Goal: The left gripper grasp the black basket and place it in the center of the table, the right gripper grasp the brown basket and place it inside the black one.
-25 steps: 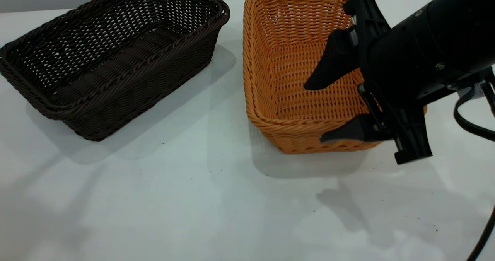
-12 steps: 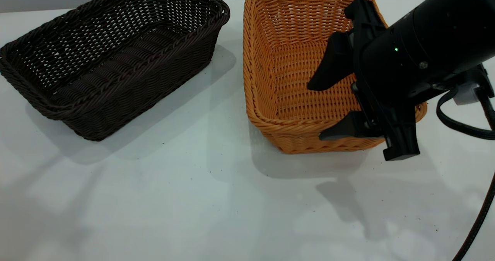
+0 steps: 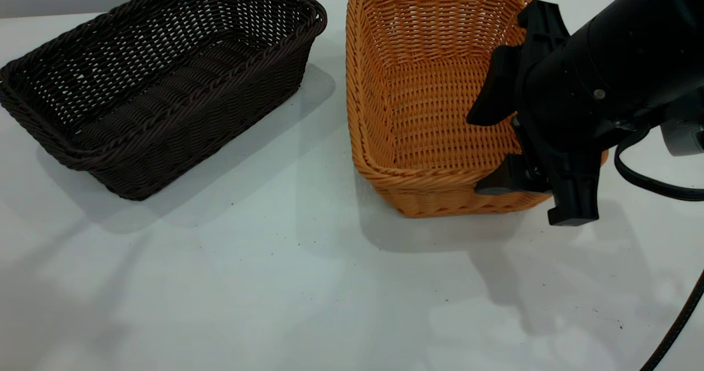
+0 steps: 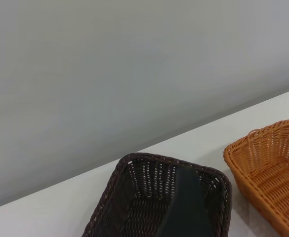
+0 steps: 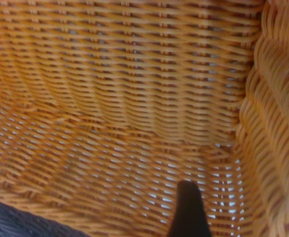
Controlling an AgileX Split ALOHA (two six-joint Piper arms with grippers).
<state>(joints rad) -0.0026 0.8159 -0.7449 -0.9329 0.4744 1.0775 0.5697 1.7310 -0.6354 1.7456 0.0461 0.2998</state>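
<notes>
Orange-tan, the brown basket [image 3: 434,101] now has the right gripper [image 3: 487,151] shifted rightward to its corner, fingers spread astride the near rim, ready to clamp; the black basket [image 3: 159,79] sits unmoved.

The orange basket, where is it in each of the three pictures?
Exterior view: the brown basket sits right of centre on the table, with the open right pincer over its near right corner.
Left wrist view: one end shows at the lower right edge.
Right wrist view: its weave fills the picture.
Shared landmark: its braided rim; the black basket beside it shows in the first two.
</notes>
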